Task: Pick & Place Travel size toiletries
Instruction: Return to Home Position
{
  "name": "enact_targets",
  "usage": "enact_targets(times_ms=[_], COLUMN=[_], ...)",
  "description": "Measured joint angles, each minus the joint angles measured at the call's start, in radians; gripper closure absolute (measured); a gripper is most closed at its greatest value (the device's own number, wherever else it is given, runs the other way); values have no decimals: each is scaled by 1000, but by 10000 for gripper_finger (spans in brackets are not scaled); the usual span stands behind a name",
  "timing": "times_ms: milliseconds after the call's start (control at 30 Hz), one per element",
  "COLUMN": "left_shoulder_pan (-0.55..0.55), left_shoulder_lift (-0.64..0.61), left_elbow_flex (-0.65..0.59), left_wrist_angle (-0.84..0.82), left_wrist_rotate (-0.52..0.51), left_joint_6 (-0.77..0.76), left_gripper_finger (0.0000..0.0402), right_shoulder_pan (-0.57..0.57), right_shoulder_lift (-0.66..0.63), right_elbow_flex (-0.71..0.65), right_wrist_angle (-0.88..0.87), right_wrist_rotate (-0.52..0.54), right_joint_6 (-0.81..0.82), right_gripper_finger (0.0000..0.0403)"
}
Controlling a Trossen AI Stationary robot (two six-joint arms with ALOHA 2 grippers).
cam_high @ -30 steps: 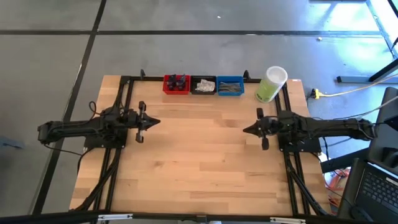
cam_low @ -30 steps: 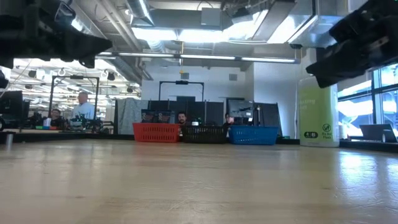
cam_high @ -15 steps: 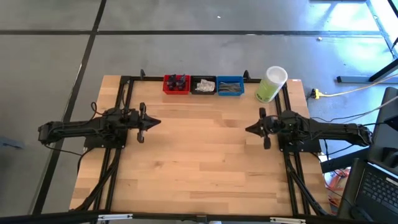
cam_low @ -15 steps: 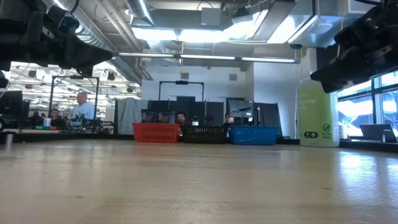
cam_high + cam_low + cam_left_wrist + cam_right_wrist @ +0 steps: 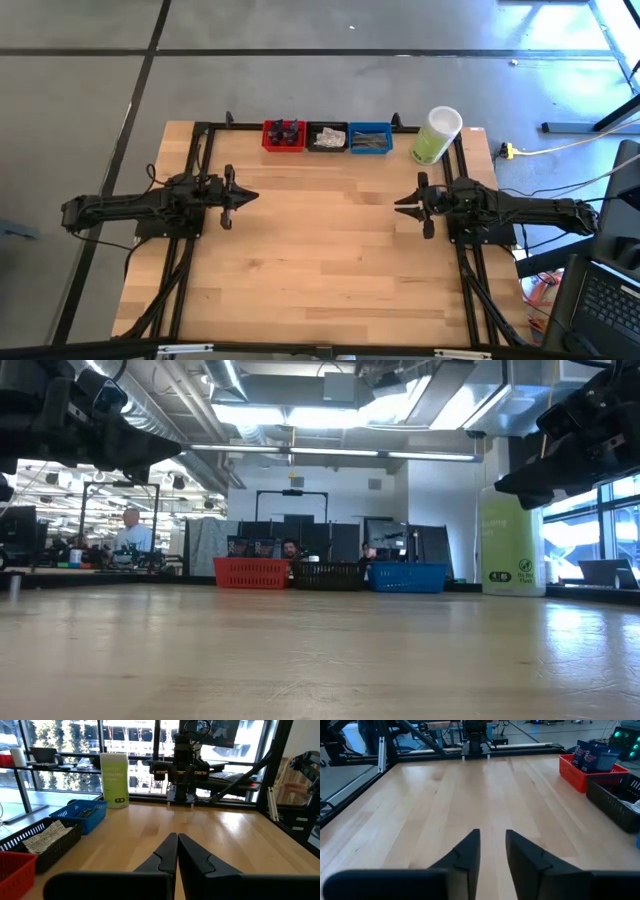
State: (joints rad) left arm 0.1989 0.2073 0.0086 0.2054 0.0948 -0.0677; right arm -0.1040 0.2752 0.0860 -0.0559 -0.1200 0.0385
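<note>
The travel size toiletries lie in three small bins at the table's far edge. Dark navy tubes stand in the red bin, clear crinkly packets lie in the black bin, and grey sachets lie in the blue bin. My left gripper hovers shut over the table's left half and points toward the right. My right gripper hovers over the right half and points toward the left. Its fingers stand a little apart, with nothing between them.
A tall pale-green container with a white lid stands at the far right, next to the blue bin. Black frame rails run along the left, right and far sides. Bare wood lies between the two grippers.
My right gripper's fingers have parted from shut to a narrow gap, in place above the table. The left arm has sunk slightly.
</note>
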Motion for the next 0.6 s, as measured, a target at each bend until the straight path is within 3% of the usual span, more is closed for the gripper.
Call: enact_targets(times_ms=[600], left_shoulder_pan=[0], left_shoulder_lift=[0], left_elbow_flex=[0], left_wrist_angle=[0], left_wrist_rotate=[-25], left_joint_6=[2], left_gripper_finger=[392], right_shoulder_pan=[0], right_shoulder_lift=[0], right_elbow_flex=[0], right_wrist_angle=[0], right_wrist_rotate=[0], right_joint_6=[2], right_gripper_finger=[268])
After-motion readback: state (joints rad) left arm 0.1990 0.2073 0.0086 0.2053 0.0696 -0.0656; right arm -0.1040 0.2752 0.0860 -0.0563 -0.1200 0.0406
